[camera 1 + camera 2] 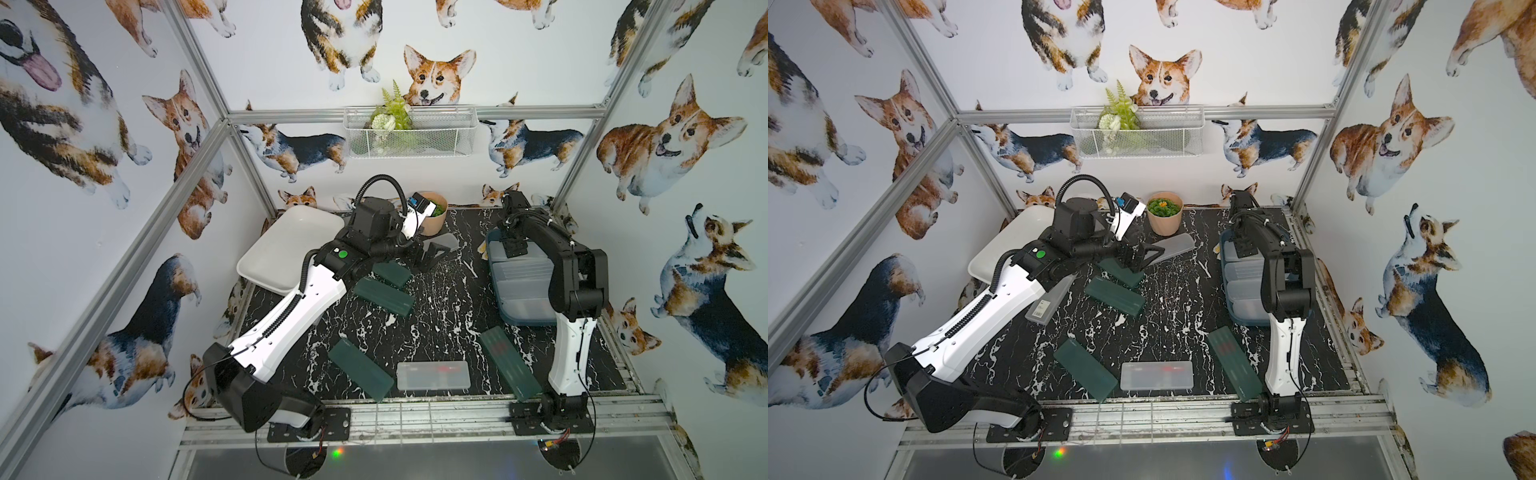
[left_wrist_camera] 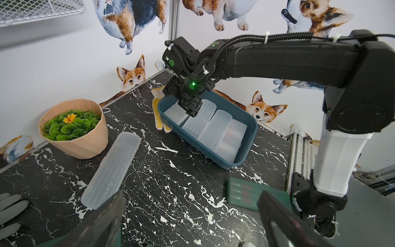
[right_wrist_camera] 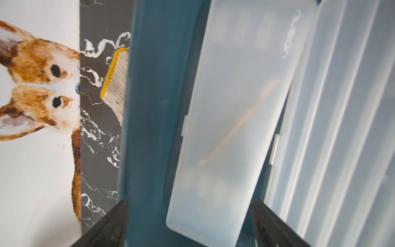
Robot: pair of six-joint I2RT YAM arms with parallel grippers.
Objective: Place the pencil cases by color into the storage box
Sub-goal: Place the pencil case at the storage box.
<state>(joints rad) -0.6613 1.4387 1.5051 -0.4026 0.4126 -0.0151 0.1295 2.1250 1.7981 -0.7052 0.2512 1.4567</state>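
Dropping a frosted case into the teal storage box (image 2: 198,142) looks like the step you are in. The right pincer (image 3: 190,213) hangs inside the box with its jaws spread. The clear case (image 3: 230,119) lies free between them, one long edge close to the ribbed case (image 3: 333,128) beside it. Other frosted cases lie alongside in that box.

Your left pincer (image 2: 192,194) is wide open too and holds nothing. It hovers low over the counter (image 1: 436,320), between the long clear case (image 2: 111,169) near the plant pot (image 2: 85,147) and the nearest of the green cases (image 1: 384,297).

Judging by what lies out, you are around halfway:
- Four green ones sit on the counter, and none is visible in the white storage box (image 1: 286,245).
- The front clear case (image 1: 433,375) and a labelled clear case (image 1: 1047,305) by the left forearm wait as well.

Next, lift the right pincer straight up so its fingers clear the box wall without nudging what you dropped, then choose a target. The left is best placed for a green case bound for the white box
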